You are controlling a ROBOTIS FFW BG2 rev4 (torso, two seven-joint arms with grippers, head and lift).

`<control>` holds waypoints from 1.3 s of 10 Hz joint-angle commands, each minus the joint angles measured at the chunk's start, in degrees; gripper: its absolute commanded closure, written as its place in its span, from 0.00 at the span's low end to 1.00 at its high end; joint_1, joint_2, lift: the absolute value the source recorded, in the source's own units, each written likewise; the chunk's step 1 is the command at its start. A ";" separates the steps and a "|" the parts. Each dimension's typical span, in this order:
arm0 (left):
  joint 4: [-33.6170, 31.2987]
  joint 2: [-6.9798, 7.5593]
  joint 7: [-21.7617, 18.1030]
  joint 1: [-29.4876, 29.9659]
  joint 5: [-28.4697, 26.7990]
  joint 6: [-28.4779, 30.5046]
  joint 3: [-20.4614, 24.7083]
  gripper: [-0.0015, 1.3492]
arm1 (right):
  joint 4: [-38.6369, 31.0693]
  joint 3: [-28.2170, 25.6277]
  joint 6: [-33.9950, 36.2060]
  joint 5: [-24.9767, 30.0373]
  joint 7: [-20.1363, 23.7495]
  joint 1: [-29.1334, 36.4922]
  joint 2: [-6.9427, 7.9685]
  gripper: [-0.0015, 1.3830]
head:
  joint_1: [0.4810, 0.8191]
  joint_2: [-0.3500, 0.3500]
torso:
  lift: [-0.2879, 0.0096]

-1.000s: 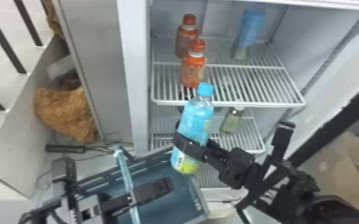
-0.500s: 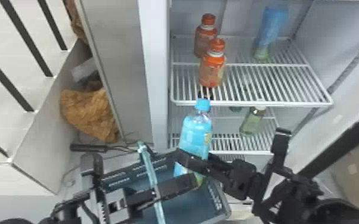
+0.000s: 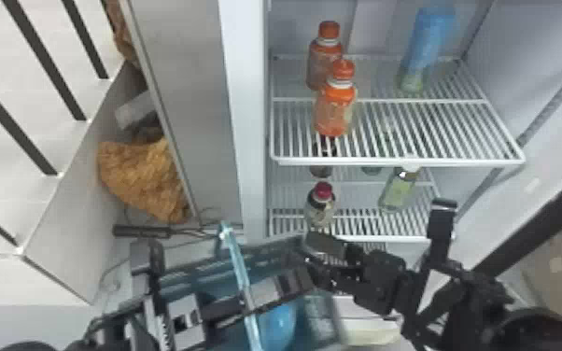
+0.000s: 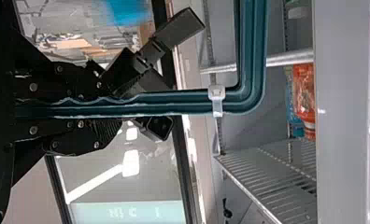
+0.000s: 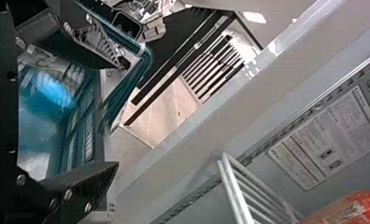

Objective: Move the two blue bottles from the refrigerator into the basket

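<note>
Standing left of blue bottle on shelf: two orange bottles.

Left arm, one, black; left gripper closed on the handle above the basket. Right arm, one; right gripper at the basket's far right corner, fingers spread.

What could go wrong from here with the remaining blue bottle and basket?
The blue bottle stands far back on the upper shelf, with orange bottles to its left, so the open right gripper might knock one reaching in. The left gripper grips the basket by its handle, so it could swing when the next bottle lands.
</note>
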 commanded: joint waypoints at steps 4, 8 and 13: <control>-0.02 0.00 0.06 0.22 0.20 -0.08 0.12 0.89 | -6.20 -5.03 -0.84 2.75 -0.06 2.81 0.86 0.13 | 0.63 0.43 | 0.93; -0.02 0.00 0.06 0.64 0.31 -0.08 0.24 0.89 | -11.68 -12.12 -4.36 4.69 -0.77 4.78 2.09 0.13 | 0.63 0.28 | 0.93; 0.12 0.09 0.06 0.93 0.31 0.06 0.24 0.89 | -14.77 -18.17 -11.11 4.69 -3.58 4.50 3.59 0.13 | 0.63 0.15 | 0.93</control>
